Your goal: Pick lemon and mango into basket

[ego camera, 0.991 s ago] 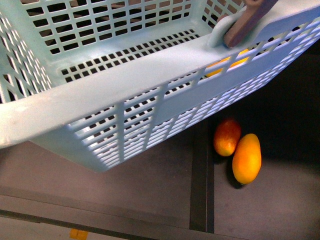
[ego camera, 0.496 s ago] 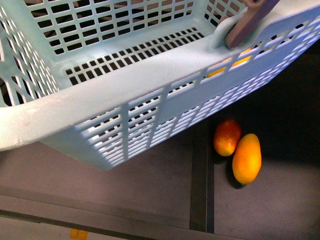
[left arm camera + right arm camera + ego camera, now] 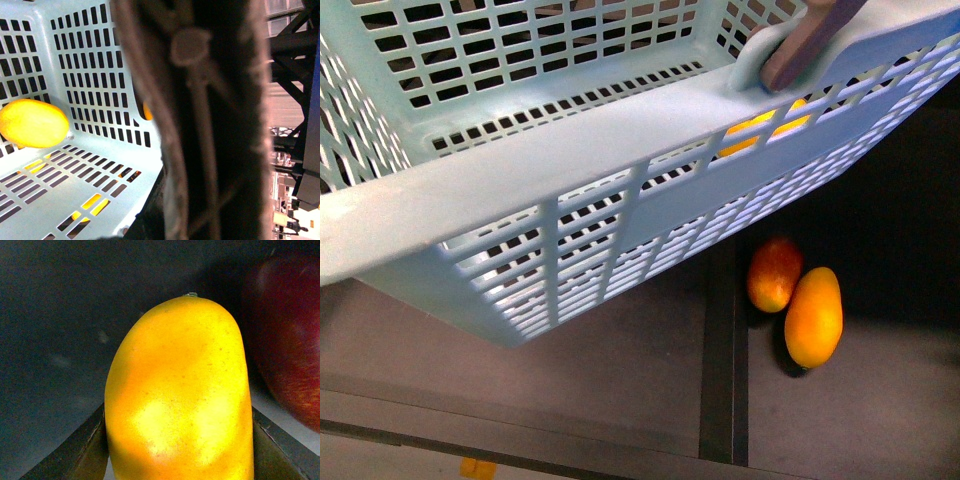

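Observation:
The light-teal basket (image 3: 620,130) hangs tilted and fills the upper front view, its brown handle (image 3: 810,40) at the top right. My left gripper is shut on that handle (image 3: 200,125), which blocks most of the left wrist view and hides the fingers. A yellow lemon (image 3: 32,122) lies inside the basket against a wall, and yellow shows through the slots (image 3: 760,130). My right gripper (image 3: 180,440) is shut on a yellow-orange mango (image 3: 180,390), with a dark finger (image 3: 75,450) on each side of it. Neither arm shows in the front view.
On the dark table below the basket lie a red-orange mango (image 3: 773,274) and a yellow-orange mango (image 3: 814,317) side by side. A dark seam (image 3: 723,360) runs across the table. A dark red fruit (image 3: 290,340) sits next to the held mango.
The basket has swayed slightly, its near rim shifting left and its near wall turning more toward the camera. The two mangoes on the table have not moved.

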Controlling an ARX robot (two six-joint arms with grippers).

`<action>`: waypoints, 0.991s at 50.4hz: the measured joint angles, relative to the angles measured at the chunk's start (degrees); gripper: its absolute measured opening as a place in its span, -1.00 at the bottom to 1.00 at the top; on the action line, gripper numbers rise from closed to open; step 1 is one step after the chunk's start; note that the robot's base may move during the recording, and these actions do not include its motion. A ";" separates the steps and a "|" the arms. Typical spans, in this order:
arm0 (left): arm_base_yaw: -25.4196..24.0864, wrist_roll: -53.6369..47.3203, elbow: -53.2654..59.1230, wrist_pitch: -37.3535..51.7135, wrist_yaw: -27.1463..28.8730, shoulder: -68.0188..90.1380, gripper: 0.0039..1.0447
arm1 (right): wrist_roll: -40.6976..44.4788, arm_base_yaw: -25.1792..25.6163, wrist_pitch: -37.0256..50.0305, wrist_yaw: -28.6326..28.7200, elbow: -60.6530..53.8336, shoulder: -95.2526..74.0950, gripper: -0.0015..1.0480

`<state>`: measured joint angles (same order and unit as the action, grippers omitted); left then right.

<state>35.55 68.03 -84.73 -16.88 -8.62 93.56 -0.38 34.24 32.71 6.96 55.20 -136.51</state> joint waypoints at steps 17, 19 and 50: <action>0.02 0.00 0.00 0.00 -0.20 0.00 -0.92 | 3.15 -1.11 -1.38 18.36 -18.58 31.04 0.21; 0.02 0.02 0.00 0.00 -0.20 -0.02 -0.92 | 2.93 -1.77 -2.32 20.41 -20.55 35.39 0.21; 0.00 0.00 0.00 0.00 0.00 0.00 -0.92 | -15.34 -23.63 -4.98 20.52 -22.77 70.53 0.20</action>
<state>35.55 68.03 -84.73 -16.88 -8.62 93.56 -15.73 10.61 27.73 27.49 32.42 -65.98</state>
